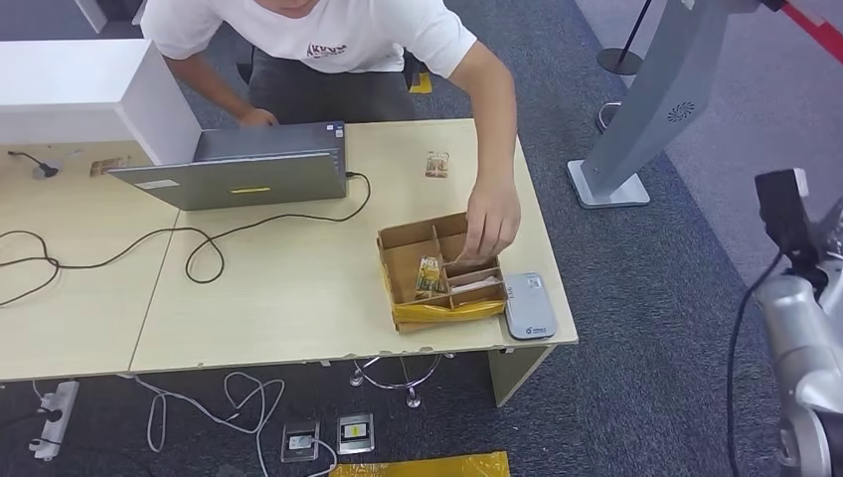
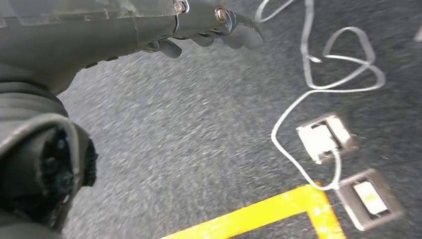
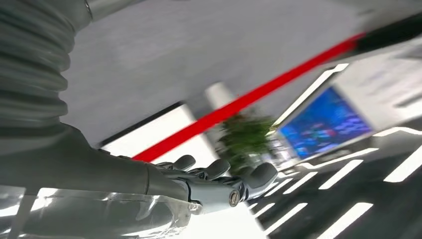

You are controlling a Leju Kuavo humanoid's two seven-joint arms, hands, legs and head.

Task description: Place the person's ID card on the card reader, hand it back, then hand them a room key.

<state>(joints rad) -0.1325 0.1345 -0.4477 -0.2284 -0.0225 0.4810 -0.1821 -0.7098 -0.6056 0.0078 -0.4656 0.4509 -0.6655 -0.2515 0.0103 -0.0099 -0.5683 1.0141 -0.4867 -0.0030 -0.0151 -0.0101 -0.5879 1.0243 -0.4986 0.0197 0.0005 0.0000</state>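
Beside the tabletop (image 1: 298, 298), both empty: left robot hand (image 2: 219, 32) hanging over the floor, fingers open; right robot hand (image 3: 219, 181) raised and moving fast, fingers apart. Person's hand (image 1: 492, 224) reaching into the cardboard box (image 1: 408, 248), likely for a card; card reader (image 1: 529, 306) just beside it, free.

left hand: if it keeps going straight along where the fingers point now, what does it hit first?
Probably the carpet floor. In the left wrist view the left hand hangs empty over it, fingers open, aimed toward the white cable looped on the carpet. Nothing stands between them; depth is unclear, so cable or bare carpet could come first.
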